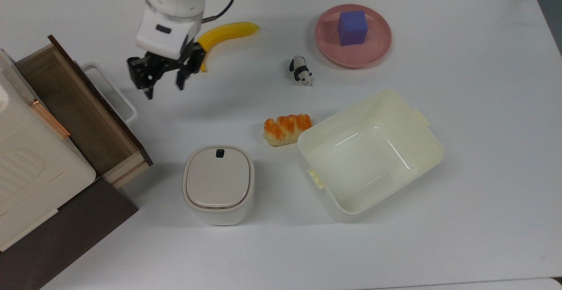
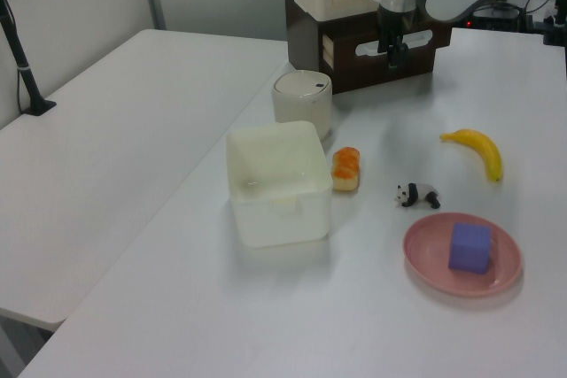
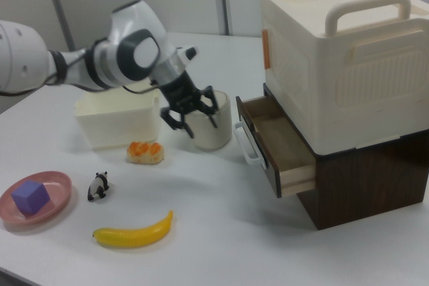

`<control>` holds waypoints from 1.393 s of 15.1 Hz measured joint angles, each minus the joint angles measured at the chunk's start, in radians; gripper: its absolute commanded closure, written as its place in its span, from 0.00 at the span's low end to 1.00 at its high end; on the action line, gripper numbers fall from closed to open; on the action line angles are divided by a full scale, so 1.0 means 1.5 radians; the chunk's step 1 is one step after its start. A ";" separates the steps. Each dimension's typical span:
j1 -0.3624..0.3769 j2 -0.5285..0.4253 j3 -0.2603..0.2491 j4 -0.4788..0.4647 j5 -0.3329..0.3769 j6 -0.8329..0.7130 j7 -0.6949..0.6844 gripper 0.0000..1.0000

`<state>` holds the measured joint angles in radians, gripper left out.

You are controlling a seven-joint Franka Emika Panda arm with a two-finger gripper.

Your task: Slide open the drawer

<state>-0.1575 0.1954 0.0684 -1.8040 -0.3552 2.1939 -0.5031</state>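
Listed left to right across the top view.

- Cream lidded case (image 1: 30, 167) with handles, seated on a dark brown cabinet (image 1: 66, 233) at the table's left edge.
- Drawer (image 1: 83, 110), pulled out of that cabinet toward the top view's right; brown inside bare, light wood sides, dark front panel. White loop handle (image 1: 115, 97) on the front panel, untouched. Also seen in the right view (image 3: 278, 149), standing well out from under the case.
- Gripper (image 1: 163, 84), black, fingers spread wide, holding nothing; raised off the table, apart from the handle on the top view's right, near the banana's lower tip. In the right view (image 3: 190, 117), seen in front of the lidded bin.
- Small white lidded bin (image 1: 218, 183), lid closed, dark button on top, near the drawer's lower corner.
- Banana (image 1: 224, 35), yellow, lying flat on the white table (image 1: 483, 105).
- Bread roll (image 1: 287, 128), orange-topped, just beside the tub's left wall.
- Panda figurine (image 1: 300, 70), between banana and plate.
- Cream open tub (image 1: 369, 154), turned at an angle.
- Pink plate (image 1: 377, 46), bearing a purple cube (image 1: 352, 27).
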 measured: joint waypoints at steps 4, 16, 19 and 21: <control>0.038 -0.030 0.001 0.019 0.068 -0.092 0.062 0.08; 0.075 -0.080 -0.007 0.115 0.191 -0.262 0.361 0.00; 0.075 -0.097 -0.008 0.116 0.212 -0.306 0.378 0.00; 0.074 -0.107 -0.009 0.116 0.230 -0.322 0.378 0.00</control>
<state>-0.0471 0.0341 0.0552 -1.6298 -0.0097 1.7110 0.0642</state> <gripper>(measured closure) 0.000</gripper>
